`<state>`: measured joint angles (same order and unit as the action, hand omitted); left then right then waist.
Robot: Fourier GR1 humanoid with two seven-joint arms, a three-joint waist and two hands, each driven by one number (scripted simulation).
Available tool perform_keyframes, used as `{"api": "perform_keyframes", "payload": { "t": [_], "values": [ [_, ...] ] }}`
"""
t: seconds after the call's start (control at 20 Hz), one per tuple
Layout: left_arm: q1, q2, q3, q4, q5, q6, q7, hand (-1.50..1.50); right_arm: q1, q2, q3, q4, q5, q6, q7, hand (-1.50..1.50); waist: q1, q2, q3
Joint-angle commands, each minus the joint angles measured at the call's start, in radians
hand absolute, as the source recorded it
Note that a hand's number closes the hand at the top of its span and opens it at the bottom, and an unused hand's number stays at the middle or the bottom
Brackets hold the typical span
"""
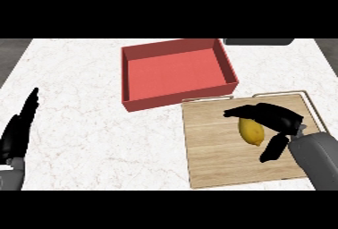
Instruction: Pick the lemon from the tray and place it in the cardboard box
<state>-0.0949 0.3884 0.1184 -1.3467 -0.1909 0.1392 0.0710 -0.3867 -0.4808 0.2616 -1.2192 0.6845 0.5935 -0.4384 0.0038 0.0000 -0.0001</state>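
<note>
Left hand [19, 129] rests at the left edge, fingers straight and pointing up. Red box [177, 71], upper centre, holds nothing visible. Wooden tray [224, 156], lower right, carries the lemon [251, 132]. Right hand [277, 123] arches over the lemon, fingers bent across its top, thumb beside it, not yet clasping.

The tray [224, 165] lies on the counter [99, 134] at the right, near the front edge. The lemon [251, 132] lies on the tray, in its right half. The cardboard box [177, 71] stands behind the tray, a little to the left, and its near wall is just beside the tray's far edge. The right hand [271, 117] is over the lemon. The left hand [19, 129] is at the far left edge.
</note>
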Motion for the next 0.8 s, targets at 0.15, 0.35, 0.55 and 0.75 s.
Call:
{"api": "perform_keyframes", "payload": {
  "t": [0.15,0.35,0.55,0.75],
  "values": [
    [0.011,0.01,0.022,-0.032,-0.015,-0.007,0.023,0.0,0.016,0.074,-0.051,0.016,0.072,-0.223,-0.031,1.5,0.0,0.0,0.001],
    [0.021,-0.036,0.006,-0.019,-0.028,0.004,-0.013,0.0,-0.039,0.151,-0.044,0.088,0.15,-0.325,-0.004,1.5,0.004,0.001,0.0],
    [0.018,-0.004,0.037,-0.016,-0.009,-0.007,0.029,0.0,0.076,0.174,-0.149,-0.008,0.176,-0.371,0.363,1.5,-0.041,-0.011,-0.003],
    [0.037,0.002,0.058,-0.024,-0.002,0.002,0.033,0.0,0.149,0.215,-0.243,-0.02,0.253,-0.479,0.677,1.5,-0.079,-0.024,-0.006]
  ]
}}
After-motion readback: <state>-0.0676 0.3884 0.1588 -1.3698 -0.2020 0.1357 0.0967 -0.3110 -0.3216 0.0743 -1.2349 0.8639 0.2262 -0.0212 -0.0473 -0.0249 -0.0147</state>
